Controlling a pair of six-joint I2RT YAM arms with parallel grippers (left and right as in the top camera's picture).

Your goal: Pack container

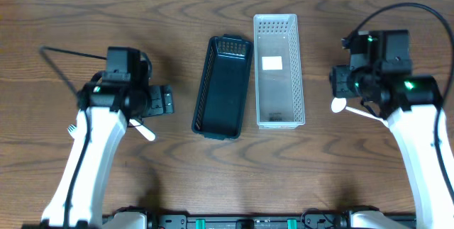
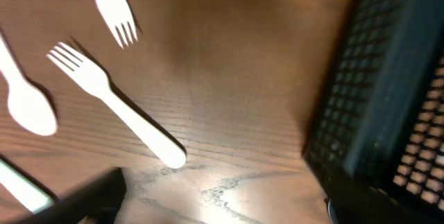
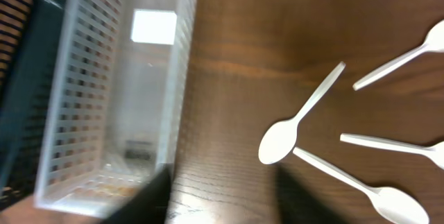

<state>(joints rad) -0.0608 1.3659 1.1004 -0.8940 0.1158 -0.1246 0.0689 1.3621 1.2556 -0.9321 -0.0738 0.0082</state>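
The white fork lies flat on the table. Its long axis runs diagonally in the left wrist view: tines up and to the left, handle end down and to the right, near the one finger that shows plainly. A second fork and a small spoon lie beside it without touching it. The left gripper reads as spread, since that finger sits far out to the side with bare wood at the middle. The dark basket stands on the other side of this gripper from the fork.

On the right, a long spoon lies slantwise, bowl toward the right gripper, handle pointing up and away. Other spoons lie further right. This gripper's blurred fingers stand apart, holding nothing, and the clear basket is to their left.

From overhead the two baskets sit side by side mid-table, long axes running away from the robot (both look unfilled, save a white label in the clear one). The left arm is judged nearer the forks and the right arm nearer the spoons. Either pick likely needs the fingers set across the slanted handle.
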